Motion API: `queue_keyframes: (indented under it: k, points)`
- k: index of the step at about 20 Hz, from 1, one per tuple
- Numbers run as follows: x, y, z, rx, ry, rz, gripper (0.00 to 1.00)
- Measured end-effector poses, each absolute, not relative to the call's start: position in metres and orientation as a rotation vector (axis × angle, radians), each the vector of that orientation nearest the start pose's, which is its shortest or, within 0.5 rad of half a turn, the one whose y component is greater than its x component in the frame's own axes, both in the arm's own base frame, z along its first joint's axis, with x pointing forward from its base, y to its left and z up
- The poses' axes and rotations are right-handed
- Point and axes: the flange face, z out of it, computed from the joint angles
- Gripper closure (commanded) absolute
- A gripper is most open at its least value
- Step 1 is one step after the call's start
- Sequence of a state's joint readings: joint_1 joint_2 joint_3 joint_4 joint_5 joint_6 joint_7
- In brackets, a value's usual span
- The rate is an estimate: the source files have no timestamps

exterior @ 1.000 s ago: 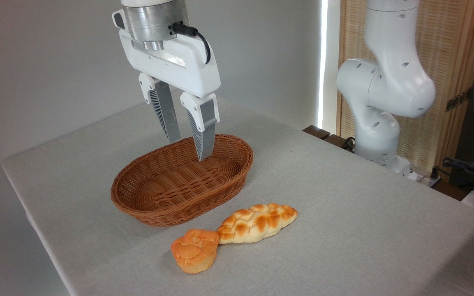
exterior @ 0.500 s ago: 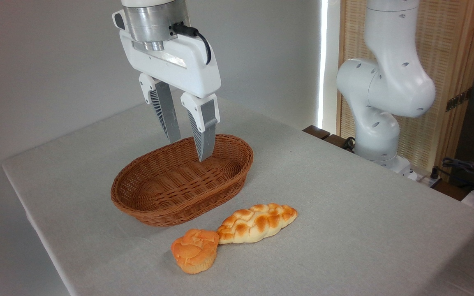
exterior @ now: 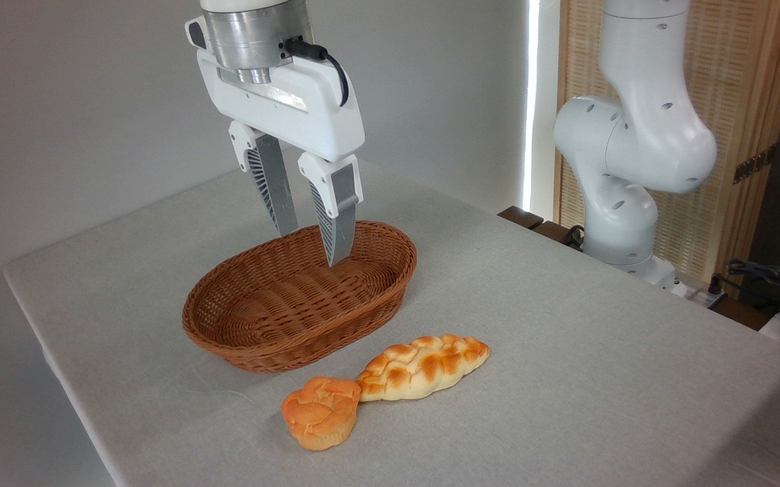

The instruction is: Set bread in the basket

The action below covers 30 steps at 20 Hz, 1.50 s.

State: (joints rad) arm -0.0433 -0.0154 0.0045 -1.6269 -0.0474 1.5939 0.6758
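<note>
The bread (exterior: 422, 366), a long braided loaf with toasted patches, lies on the table in front of the basket (exterior: 274, 338), a little to its right. The oval brown wicker basket holds nothing. My gripper (exterior: 310, 248) hangs above the basket's far right part, open, with nothing between its fingers. One fingertip (exterior: 336, 253) shows in front of the basket's inside, the other (exterior: 286, 226) near its far rim. The gripper is well away from the bread.
A small round orange bun (exterior: 320, 412) lies at the loaf's left end, touching it. The arm's white base (exterior: 626, 169) stands at the table's back right. Cables and dark items (exterior: 778, 287) lie off the right edge. The table's left edge (exterior: 58, 365) runs near the basket.
The gripper has not moved. The bread, bun and basket have not moved.
</note>
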Motion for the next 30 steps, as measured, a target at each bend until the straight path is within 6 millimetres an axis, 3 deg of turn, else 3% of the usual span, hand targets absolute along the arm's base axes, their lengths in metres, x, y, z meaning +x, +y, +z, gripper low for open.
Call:
queue_keyframes:
  k: [23,26,30]
  points:
    - [0.552,-0.026,0.608,-2.989,1.110,-0.015,0.00]
    - [0.555,-0.026,0.597,-2.987,1.107,-0.027,0.00]
    - [0.559,-0.024,0.565,-2.953,1.162,-0.022,0.00]
